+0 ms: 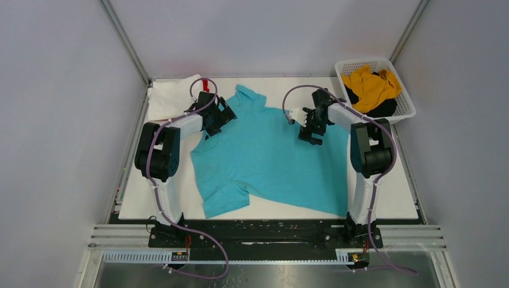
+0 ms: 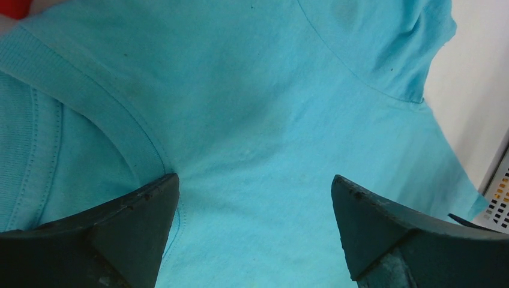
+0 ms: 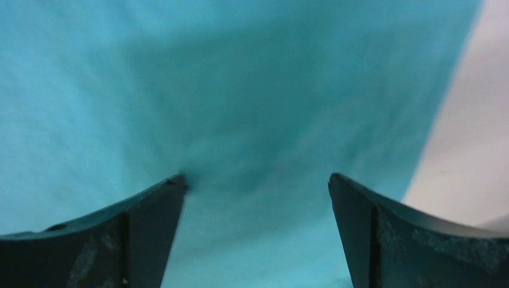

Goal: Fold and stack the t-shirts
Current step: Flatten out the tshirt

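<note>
The turquoise t-shirt (image 1: pixel 264 162) lies spread flat on the white table, collar to the left, hem to the right. My left gripper (image 1: pixel 215 125) is open just above the shirt beside its collar; the left wrist view shows the collar seam (image 2: pixel 90 108) and cloth between the wide-apart jaws. My right gripper (image 1: pixel 310 131) is open over the shirt's far right part, near its edge; the right wrist view shows turquoise cloth (image 3: pixel 240 120) between the jaws. A folded white t-shirt (image 1: pixel 171 96) with a bit of red t-shirt (image 1: pixel 206 83) lies at the back left.
A white lattice basket (image 1: pixel 402 99) at the back right holds the mustard-yellow t-shirt (image 1: pixel 372 87) and the black t-shirt (image 1: pixel 384 108). Grey walls close in the table on three sides. Bare table (image 3: pixel 474 150) shows right of the shirt.
</note>
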Motion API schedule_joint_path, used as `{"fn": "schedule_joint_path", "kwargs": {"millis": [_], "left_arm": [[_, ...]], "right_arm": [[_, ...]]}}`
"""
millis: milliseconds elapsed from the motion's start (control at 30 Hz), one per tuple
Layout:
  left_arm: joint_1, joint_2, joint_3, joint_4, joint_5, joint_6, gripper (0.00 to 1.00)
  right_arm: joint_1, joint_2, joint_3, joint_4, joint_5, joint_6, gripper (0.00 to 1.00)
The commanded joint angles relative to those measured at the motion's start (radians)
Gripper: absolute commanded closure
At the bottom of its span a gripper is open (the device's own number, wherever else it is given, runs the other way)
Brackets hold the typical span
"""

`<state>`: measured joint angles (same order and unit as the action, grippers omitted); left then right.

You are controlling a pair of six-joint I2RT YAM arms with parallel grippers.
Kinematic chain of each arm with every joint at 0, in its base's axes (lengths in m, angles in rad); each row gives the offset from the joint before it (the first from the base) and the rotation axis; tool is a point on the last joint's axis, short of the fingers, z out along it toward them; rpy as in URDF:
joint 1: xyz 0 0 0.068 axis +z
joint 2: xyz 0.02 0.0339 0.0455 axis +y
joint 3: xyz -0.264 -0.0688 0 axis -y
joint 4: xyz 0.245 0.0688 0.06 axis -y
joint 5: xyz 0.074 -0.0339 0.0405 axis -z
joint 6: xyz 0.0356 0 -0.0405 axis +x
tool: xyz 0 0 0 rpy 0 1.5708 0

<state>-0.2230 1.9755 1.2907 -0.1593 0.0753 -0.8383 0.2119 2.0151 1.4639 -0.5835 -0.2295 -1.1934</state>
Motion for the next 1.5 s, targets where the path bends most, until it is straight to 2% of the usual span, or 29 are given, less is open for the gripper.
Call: {"fn": "schedule_joint_path", "kwargs": {"millis": [0,200,300,500,633,767,833,933,1000,1100,1200,1300,1400,1467], "left_arm": [[0.007,-0.057,-0.068,-0.029,-0.001,0.023,0.01],[0.007,-0.052,-0.064,-0.033,-0.014,0.022,0.01],[0.007,-0.034,-0.032,-0.047,-0.039,0.024,0.01],[0.024,0.049,0.081,-0.07,-0.058,0.018,0.01],[0.027,0.086,0.171,-0.075,-0.053,0.032,0.01],[0.027,0.09,0.288,-0.116,-0.035,0.078,0.01],[0.024,0.065,0.329,-0.152,-0.022,0.096,0.01],[0.0,-0.048,0.277,-0.157,-0.013,0.124,0.01],[-0.037,-0.157,0.19,-0.157,-0.056,0.143,0.01],[-0.117,-0.334,0.015,-0.158,-0.113,0.149,0.01],[-0.207,-0.509,-0.21,-0.162,-0.173,0.126,0.01],[-0.31,-0.657,-0.353,-0.199,-0.258,0.08,0.01],[-0.395,-0.748,-0.418,-0.262,-0.28,0.056,0.01],[-0.473,-0.804,-0.464,-0.324,-0.332,0.04,0.01]], "right_arm": [[0.011,0.026,-0.047,0.095,0.135,-0.155,0.01],[0.009,0.103,-0.023,0.308,0.219,-0.216,0.0],[0.003,0.182,0.073,0.308,0.262,-0.23,0.01],[-0.01,0.289,0.22,0.301,0.233,-0.205,0.01],[-0.006,0.255,0.225,0.318,0.183,-0.168,0.01],[0.001,0.123,0.169,0.339,0.16,-0.067,0.0],[0.01,0.026,0.134,0.348,0.145,0.026,0.0],[0.026,-0.14,0.074,0.373,0.114,0.226,0.01],[0.035,-0.25,0.042,0.419,0.153,0.454,0.0],[0.033,-0.408,0.0,0.395,0.315,0.979,0.01],[0.028,-0.562,-0.065,0.352,0.38,1.244,0.01],[0.012,-0.741,-0.164,0.333,0.489,1.546,0.01],[0.001,-0.898,-0.366,0.47,0.379,1.683,0.0],[0.001,-0.974,-0.457,0.451,0.36,1.701,0.0]]}}
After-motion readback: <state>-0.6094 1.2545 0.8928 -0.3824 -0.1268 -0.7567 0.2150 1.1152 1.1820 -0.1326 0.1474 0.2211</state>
